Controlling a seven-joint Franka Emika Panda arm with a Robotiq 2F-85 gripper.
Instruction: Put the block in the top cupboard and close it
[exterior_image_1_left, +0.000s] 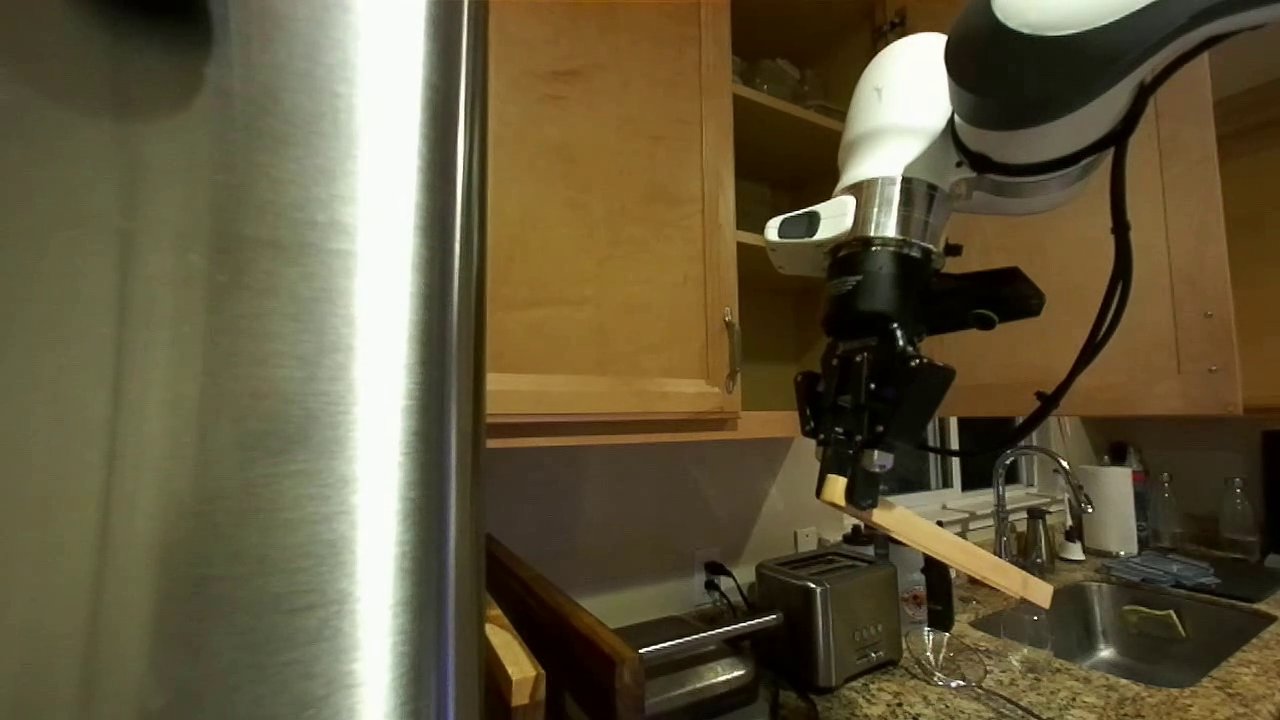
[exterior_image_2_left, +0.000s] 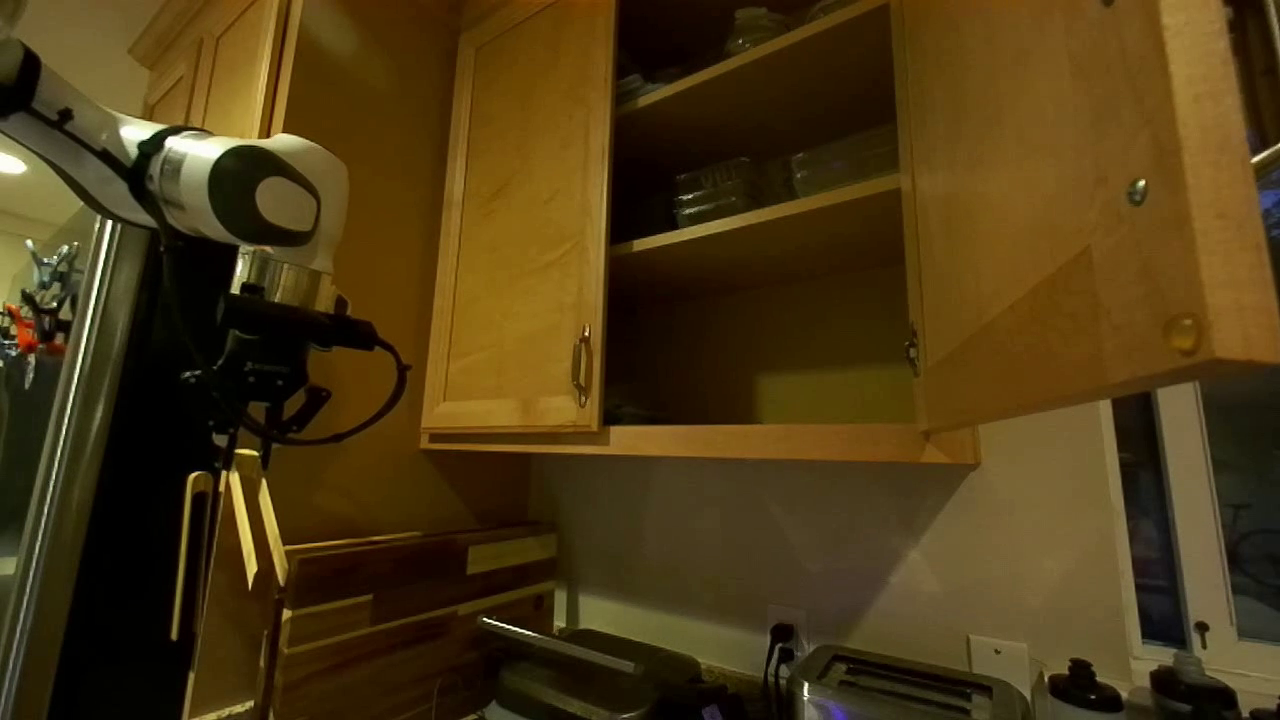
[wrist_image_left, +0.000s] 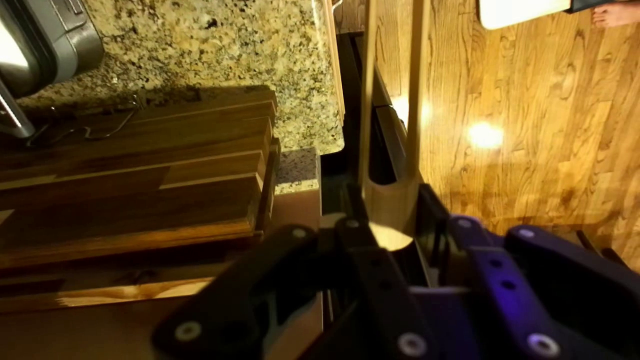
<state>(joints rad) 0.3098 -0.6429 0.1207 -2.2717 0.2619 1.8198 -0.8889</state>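
The gripper (exterior_image_1_left: 848, 488) pinches the block (exterior_image_1_left: 960, 550) by one end; in an exterior view the block slants downward, outside the cupboard (exterior_image_2_left: 740, 441). The cupboard's open door (exterior_image_2_left: 1040, 230) bares the shelves (exterior_image_2_left: 760, 217), and a closed door (exterior_image_2_left: 520, 220) sits beside the opening. A toaster (exterior_image_1_left: 845, 630) stands on the counter (exterior_image_1_left: 1090, 695) below.

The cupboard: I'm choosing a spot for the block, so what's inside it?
In an exterior view, the cupboard holds glassware on the upper shelf and boxy containers on the lower shelf. A dark shape at the bottom is unclear. The closed door covers whatever lies behind it.
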